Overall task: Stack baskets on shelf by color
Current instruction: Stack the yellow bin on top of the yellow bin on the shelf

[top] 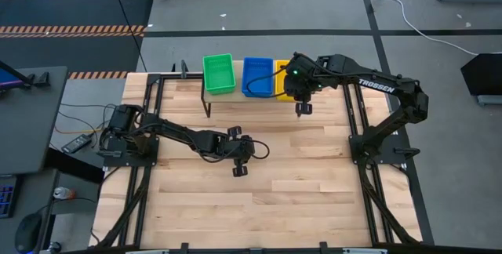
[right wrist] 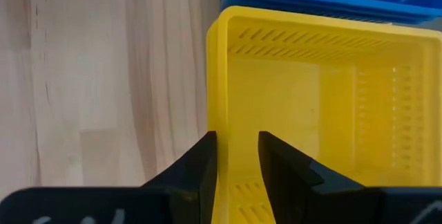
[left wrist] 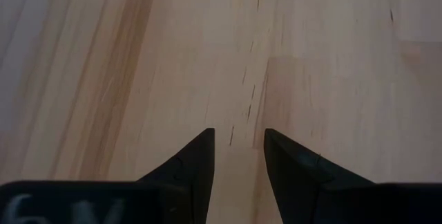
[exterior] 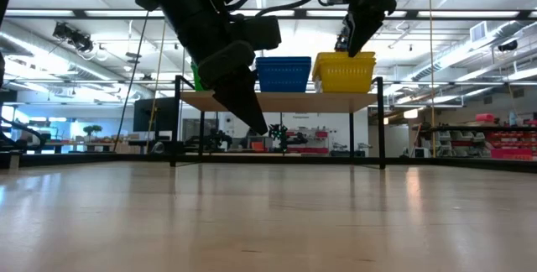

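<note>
Yellow basket [right wrist: 324, 106] — top of the stack at upper centre-right in the high view, on the shelf [exterior: 277, 102] — is judged light, thin-walled; right gripper [right wrist: 237, 156], narrowly parted, straddles its rim, nothing gripped yet.

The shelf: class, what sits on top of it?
On the shelf stand a green basket, a blue basket and a yellow basket. In the high view, the right gripper and arm cover most of the yellow one.
</note>
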You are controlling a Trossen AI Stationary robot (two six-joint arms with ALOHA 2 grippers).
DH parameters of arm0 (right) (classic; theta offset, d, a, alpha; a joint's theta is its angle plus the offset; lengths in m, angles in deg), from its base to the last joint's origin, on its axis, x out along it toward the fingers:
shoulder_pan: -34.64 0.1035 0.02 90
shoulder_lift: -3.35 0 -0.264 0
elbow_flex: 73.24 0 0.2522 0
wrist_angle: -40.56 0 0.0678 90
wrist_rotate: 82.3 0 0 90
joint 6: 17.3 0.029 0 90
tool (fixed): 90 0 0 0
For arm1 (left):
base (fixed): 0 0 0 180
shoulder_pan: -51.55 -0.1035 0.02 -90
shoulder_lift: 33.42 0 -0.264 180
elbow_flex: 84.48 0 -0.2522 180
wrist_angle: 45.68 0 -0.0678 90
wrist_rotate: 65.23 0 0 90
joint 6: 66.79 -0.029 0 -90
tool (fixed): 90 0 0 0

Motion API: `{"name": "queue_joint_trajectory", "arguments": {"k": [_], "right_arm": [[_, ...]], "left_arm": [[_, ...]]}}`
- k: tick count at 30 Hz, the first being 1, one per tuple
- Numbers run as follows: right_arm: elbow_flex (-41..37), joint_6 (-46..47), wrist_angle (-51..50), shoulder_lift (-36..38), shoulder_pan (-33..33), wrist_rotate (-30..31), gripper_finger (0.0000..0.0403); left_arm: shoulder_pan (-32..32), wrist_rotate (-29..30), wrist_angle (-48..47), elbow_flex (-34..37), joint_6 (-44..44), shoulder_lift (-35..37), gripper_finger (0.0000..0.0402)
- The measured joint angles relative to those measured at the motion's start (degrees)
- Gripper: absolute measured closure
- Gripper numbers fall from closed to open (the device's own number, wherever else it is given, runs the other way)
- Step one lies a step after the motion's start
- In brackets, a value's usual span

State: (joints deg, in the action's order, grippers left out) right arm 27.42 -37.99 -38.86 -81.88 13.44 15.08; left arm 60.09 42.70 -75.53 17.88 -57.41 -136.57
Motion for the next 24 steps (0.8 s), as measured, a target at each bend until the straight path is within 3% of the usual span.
{"name": "queue_joint_trajectory", "arguments": {"k": [24], "right_arm": [[0.02,-3.45,-0.73,0.00,-0.39,-0.09,0.0288]], "left_arm": [[0.00,0.02,0.02,0.00,0.29,0.02,0.0269]]}}
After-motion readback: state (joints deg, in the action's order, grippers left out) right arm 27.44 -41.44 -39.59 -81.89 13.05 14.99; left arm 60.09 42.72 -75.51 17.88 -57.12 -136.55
